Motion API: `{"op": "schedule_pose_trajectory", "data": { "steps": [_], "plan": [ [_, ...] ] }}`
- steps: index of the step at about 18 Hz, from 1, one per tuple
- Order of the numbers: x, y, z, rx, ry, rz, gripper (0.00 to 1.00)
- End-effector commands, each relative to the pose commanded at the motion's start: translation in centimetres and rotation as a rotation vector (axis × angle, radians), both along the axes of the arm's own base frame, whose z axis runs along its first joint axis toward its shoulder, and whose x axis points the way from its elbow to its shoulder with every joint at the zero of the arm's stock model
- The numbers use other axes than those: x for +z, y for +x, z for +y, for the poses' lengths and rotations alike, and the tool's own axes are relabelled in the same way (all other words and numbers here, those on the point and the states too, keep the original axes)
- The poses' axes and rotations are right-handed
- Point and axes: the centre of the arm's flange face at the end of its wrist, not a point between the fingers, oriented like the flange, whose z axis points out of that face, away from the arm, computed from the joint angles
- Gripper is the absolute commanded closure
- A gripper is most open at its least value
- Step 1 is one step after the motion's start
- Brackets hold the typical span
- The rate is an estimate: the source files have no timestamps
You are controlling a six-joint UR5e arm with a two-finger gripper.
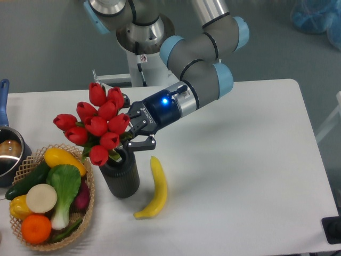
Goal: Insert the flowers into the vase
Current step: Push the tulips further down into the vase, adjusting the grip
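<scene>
The flowers (98, 124), a bunch of red tulip buds with green leaves, lean to the left with their stems down in the mouth of the vase (120, 176). The vase is a dark grey-black cylinder standing upright on the white table. My gripper (129, 137) comes in from the right just above the vase rim, its black fingers shut on the stems right under the buds. The lower stems are hidden inside the vase.
A yellow banana (154, 189) lies just right of the vase. A woven basket (88, 184) of vegetables and fruit stands just left of the vase. A pot (9, 154) with a blue handle sits at the left edge. The robot base (141, 50) stands behind.
</scene>
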Motion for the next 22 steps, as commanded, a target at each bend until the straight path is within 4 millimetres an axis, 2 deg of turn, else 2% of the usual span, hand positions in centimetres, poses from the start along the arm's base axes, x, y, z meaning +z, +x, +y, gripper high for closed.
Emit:
{"op": "schedule_pose_trajectory", "data": {
  "steps": [5, 9, 15, 22],
  "plan": [
    [-1.3, 0.1, -0.1, 0.0, -0.004, -0.006, 0.59],
    [-3.2, 0.7, 0.1, -0.007, 0.011, 0.017, 0.59],
    [-3.8, 0.9, 0.0, -0.007, 0.004, 0.006, 0.58],
    [-6.3, 1.3, -0.5, -0.004, -0.02, -0.031, 0.58]
  ]
}}
